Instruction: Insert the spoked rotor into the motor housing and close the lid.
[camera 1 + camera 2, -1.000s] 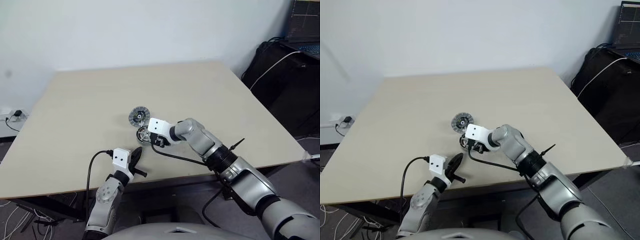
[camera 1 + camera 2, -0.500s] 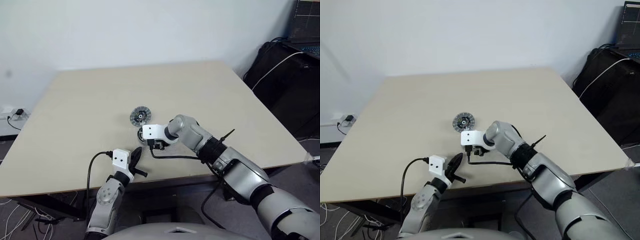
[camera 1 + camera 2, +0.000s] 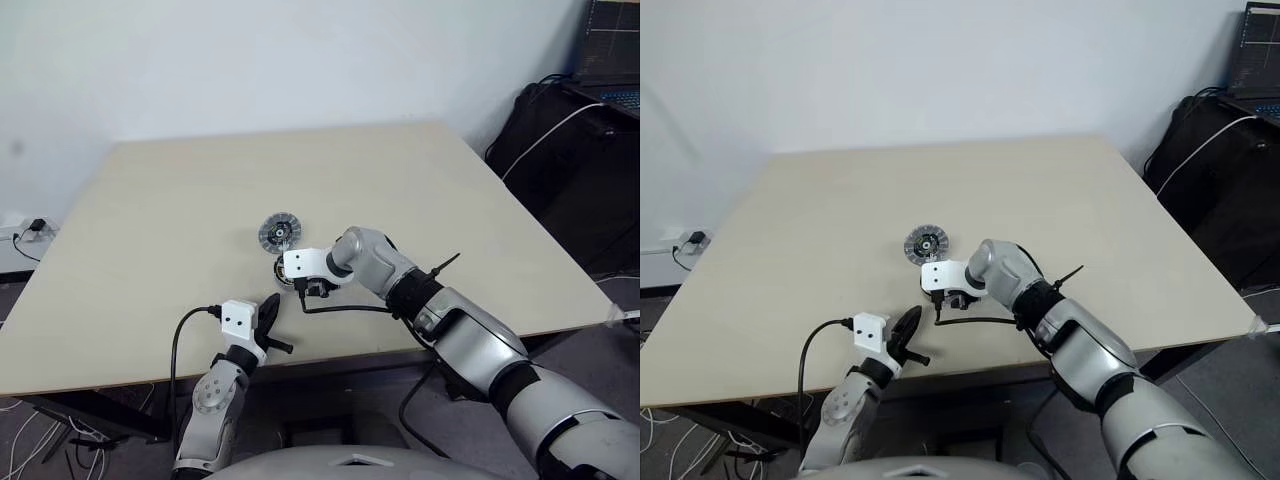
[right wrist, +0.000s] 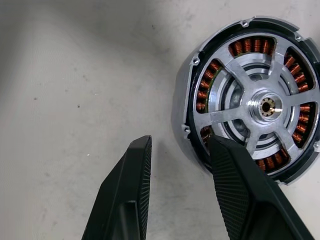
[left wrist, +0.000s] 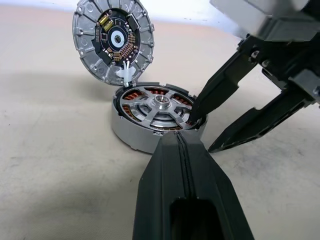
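Rotor [image 4: 263, 107] sits inside motor housing [image 4: 186, 116] — right end effector [image 4: 177, 145] open, left end effector [image 5: 183, 143] closed.

A broad beige table [image 3: 180, 200] is spreading out across the middle, sitting in front of a plain white wall [image 3: 280, 60]. Far right, a laptop [image 3: 610, 55] is glowing with its screen lit, resting on something black [image 3: 570, 170], and a white cable [image 3: 545, 140] is trailing down across that dark mass. Over at the far left, a wall socket [image 3: 30, 230] is carrying a plug, while more cables [image 3: 30, 440] are lying tangled on the floor beneath the table's near left corner.
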